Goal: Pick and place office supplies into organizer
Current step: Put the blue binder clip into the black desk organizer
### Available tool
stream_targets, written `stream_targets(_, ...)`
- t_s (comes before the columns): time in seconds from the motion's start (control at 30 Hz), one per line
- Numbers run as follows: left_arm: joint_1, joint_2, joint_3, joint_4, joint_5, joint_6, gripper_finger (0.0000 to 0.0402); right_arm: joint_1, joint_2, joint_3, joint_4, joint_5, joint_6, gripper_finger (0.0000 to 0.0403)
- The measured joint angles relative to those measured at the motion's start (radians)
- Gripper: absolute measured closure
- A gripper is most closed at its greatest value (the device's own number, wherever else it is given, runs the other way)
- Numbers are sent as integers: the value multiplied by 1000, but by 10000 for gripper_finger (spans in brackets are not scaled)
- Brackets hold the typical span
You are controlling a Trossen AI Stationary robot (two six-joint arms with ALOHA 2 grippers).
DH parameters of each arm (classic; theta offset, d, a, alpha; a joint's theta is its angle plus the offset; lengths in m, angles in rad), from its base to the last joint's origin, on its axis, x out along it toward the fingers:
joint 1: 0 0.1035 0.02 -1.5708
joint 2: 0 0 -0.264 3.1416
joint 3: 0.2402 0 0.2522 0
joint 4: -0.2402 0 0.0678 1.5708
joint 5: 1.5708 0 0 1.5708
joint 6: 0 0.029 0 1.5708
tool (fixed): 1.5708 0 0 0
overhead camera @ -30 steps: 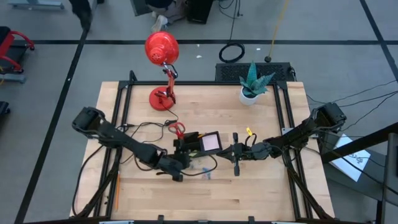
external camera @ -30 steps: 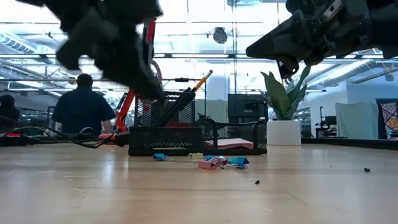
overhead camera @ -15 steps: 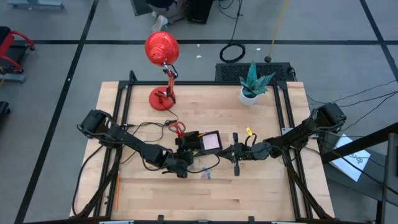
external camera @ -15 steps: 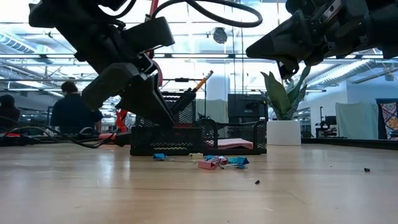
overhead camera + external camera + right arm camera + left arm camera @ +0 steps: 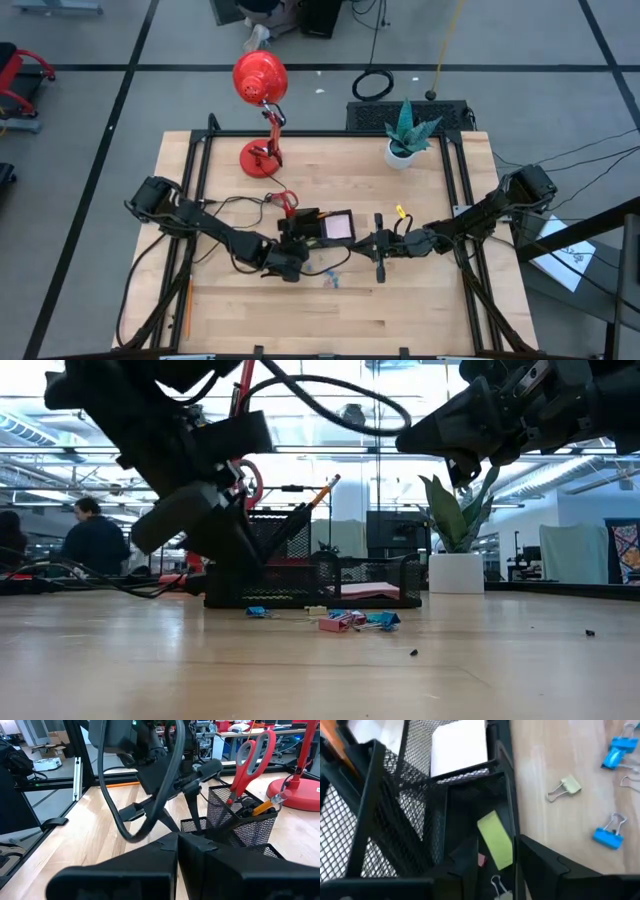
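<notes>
Clips [image 5: 355,620] lie on the table [image 5: 320,670] before the organizer [image 5: 315,582], scissors [image 5: 248,757] inside

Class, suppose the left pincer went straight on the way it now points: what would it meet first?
Probably the yellow-green piece lying in the black mesh organizer, directly ahead of the left pincer; depth is unclear.

I count one black wire-mesh organizer [image 5: 318,230], one pair of red-handled scissors [image 5: 252,757], one orange pencil [image 5: 322,491] and one pale square sticky-note pad [image 5: 459,746]. On my wooden surface [image 5: 560,820] lie two blue binder clips [image 5: 609,831] and one yellow-green one [image 5: 564,788].
</notes>
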Motion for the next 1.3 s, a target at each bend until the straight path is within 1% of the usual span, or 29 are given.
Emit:
stream_targets(0.1,-1,2,-1,-5,-8,7,249,0,0,0,0,0,-2,399)
stream_targets(0.23,-6,2,0,17,-12,48,246,0,0,0,-1,0,-2,399)
stream_targets(0.33,-25,-11,0,43,-13,110,245,0,0,0,-2,0,-2,399)
stream_targets(0.43,-66,-50,0,80,-14,201,245,0,0,0,-6,0,-3,399)
stream_targets(0.53,-124,-110,0,78,-12,242,245,0,0,0,-9,0,-7,399)
stream_targets(0.6,-175,-159,2,34,-10,247,245,0,0,0,-15,-8,-6,399)
stream_targets(0.63,-204,-183,1,-4,-8,246,247,0,0,0,-18,-28,-2,399)
stream_targets(0.67,-232,-201,-1,-27,-7,247,253,0,0,0,-21,-50,-1,399)
stream_targets(0.73,-293,-239,-32,-44,-21,247,276,0,0,0,-26,-88,1,399)
stream_targets(0.8,-346,-277,-96,-41,-88,236,313,2,0,0,-22,-109,12,398)
stream_targets(0.83,-365,-299,-135,-14,-121,212,334,4,0,0,-22,-109,23,398)
stream_targets(0.9,-388,-348,-235,75,-168,147,376,12,2,0,-20,-108,30,398)
stream_targets(0.93,-392,-370,-299,165,-177,129,388,17,5,0,-18,-107,33,398)
stream_targets(0.97,-393,-386,-363,281,-176,126,392,23,7,0,-18,-107,38,398)
stream_targets(1.03,-391,-404,-497,570,-162,162,389,29,18,3,-6,-108,53,398)
stream_targets(1.1,-391,-403,-609,856,-122,226,386,37,30,18,-8,-104,64,397)
stream_targets(1.13,-392,-404,-659,967,-102,246,387,41,42,30,-9,-98,64,394)
stream_targets(1.17,-390,-404,-700,1051,-82,255,390,48,57,46,-10,-97,60,389)
stream_targets(1.23,-381,-404,-764,1167,-64,255,397,62,85,63,-35,-78,52,370)
stream_targets(1.3,-379,-404,-807,1227,-59,242,397,68,124,81,-44,-52,67,343)
